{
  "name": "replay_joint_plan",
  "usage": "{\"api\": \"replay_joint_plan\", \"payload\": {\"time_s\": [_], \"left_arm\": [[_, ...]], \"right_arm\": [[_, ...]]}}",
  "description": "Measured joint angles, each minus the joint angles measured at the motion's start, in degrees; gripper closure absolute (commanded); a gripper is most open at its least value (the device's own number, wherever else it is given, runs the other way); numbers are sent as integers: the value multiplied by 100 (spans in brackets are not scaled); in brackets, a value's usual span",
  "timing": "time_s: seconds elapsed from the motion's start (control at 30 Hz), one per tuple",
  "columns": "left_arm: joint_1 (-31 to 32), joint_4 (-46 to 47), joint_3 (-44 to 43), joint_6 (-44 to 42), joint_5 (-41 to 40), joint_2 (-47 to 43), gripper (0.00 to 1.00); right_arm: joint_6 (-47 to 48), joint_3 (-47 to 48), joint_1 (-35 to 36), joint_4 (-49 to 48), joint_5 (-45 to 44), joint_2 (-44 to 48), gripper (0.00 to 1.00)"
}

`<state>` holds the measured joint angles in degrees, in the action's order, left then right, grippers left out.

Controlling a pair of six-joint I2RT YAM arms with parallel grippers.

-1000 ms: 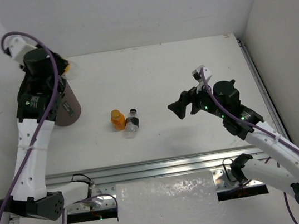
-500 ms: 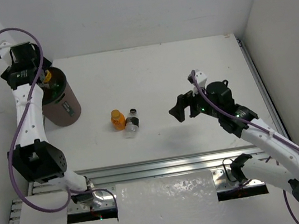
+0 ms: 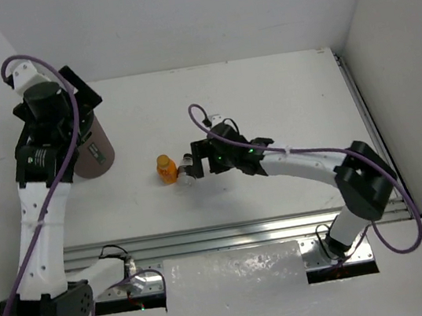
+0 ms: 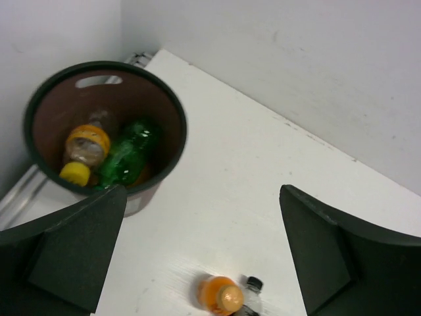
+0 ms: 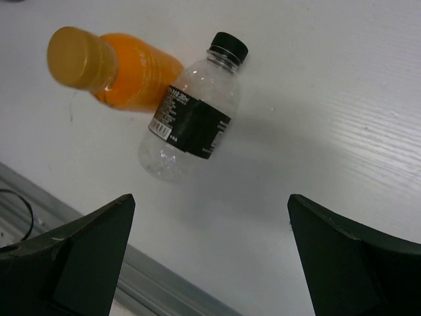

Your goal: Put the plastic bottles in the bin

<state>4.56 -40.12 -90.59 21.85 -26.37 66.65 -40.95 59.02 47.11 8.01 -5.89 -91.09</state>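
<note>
Before me lies a white worktop (image 3: 265, 94) with fine lines in its surface. White walls (image 3: 174, 20) close it behind and on both sides. A silver rail (image 3: 238, 229) follows its near edge, a second rail (image 3: 366, 119) its right edge. A shiny translucent sheet (image 3: 234, 270) lies below the near rail.

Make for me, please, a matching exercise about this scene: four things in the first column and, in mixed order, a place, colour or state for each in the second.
Column one:
1. green bottle
2. clear bottle
3. bin
4. left gripper

Column two:
a. dark brown
b. inside the bin
c. wide open, holding nothing
d. on the table, with a black cap

Pairs: 1-b, 2-d, 3-a, 4-c
</note>
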Motion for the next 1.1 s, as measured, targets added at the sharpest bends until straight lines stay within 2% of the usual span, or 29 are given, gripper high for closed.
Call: {"api": "replay_joint_plan", "payload": {"time_s": [0.17, 0.27, 0.5, 0.53, 0.6, 0.63, 0.7, 0.8, 0.93, 1.1], "left_arm": [[-24, 103, 905, -146, -125, -640, 0], [-28, 127, 1325, -203, -15, -686, 0], [-28, 192, 1639, -262, 223, -610, 0], [-28, 199, 1657, -271, 247, -636, 0], [-28, 254, 1679, -297, 361, -695, 0], [-28, 275, 1681, -317, 444, -719, 0], [-28, 348, 1692, -345, 715, -756, 0], [-28, 507, 1810, -361, 1403, -778, 0], [7, 769, 2159, -332, 2677, -754, 0], [463, 1296, 2826, -35, 4258, -728, 0]], "right_arm": [[-487, 831, 286, 70, -470, -1108, 2], [-647, 1250, 407, 107, -629, -1690, 4], [-804, 1552, 490, 175, -761, -2522, 12], [-824, 1550, 487, 227, -804, -2562, 23], [-848, 1478, 490, 278, -929, -2562, 38], [-837, 1403, 487, 247, -997, -2529, 51], [-809, 1025, 487, 39, -1154, -2334, 60], [-549, 2, 487, -321, -1344, -1563, 67], [173, -1233, 472, -822, -1384, -48, 69], [1113, -1687, 264, -1388, -977, 1676, 69]]}}
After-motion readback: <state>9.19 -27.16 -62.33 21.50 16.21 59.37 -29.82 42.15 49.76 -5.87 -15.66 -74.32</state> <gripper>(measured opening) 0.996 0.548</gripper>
